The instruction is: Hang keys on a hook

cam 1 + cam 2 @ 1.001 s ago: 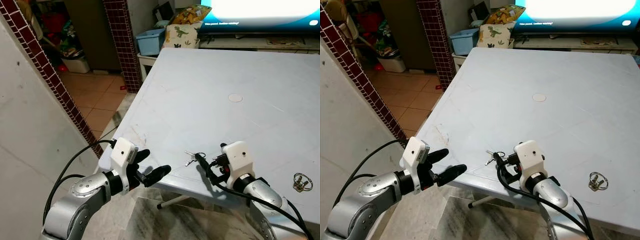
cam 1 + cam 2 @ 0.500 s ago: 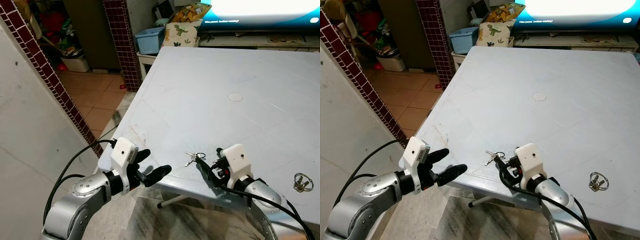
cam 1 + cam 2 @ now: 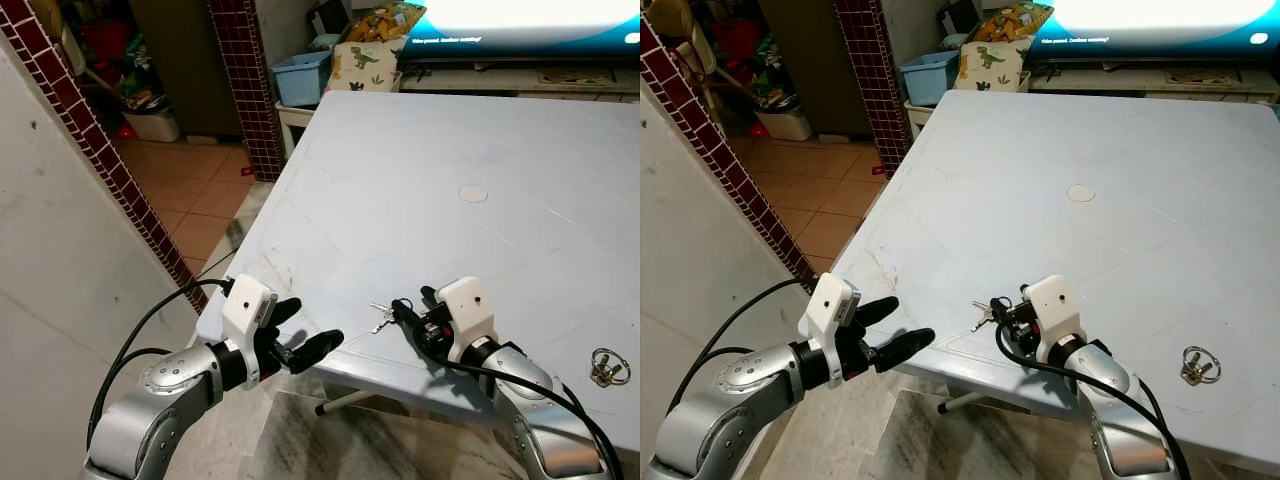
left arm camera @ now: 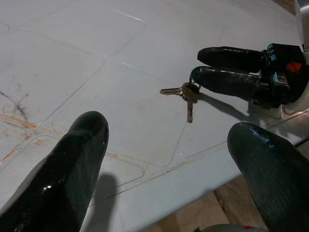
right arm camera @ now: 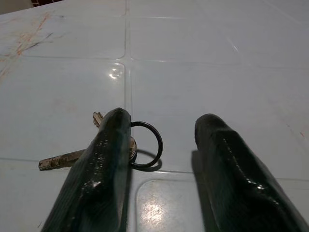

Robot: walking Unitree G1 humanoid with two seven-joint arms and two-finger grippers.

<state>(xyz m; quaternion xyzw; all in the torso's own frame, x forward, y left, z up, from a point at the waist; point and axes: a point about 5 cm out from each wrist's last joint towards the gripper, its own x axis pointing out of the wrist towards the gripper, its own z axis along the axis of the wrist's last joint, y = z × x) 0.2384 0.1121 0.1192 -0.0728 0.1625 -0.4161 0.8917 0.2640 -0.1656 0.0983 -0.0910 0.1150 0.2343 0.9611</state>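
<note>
I see my right gripper (image 5: 161, 145) with fingers apart, one over the small metal keys on a black ring (image 5: 116, 145), on the pale plastic table (image 3: 420, 190) near its front edge. My left gripper (image 3: 300, 335) hovers spread beside the edge.

Keys (image 3: 381, 317): two small metal keys on dark ring, lying flat on pale table (image 3: 420, 190) near its near edge, blades splayed apart, pointing left.

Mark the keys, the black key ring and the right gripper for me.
keys (image 4: 188, 99), left wrist view, on the blade of one key.
black key ring (image 5: 153, 144), right wrist view, on its far arc.
right gripper (image 5: 161, 140), right wrist view, midway between its open fingertips.
</note>
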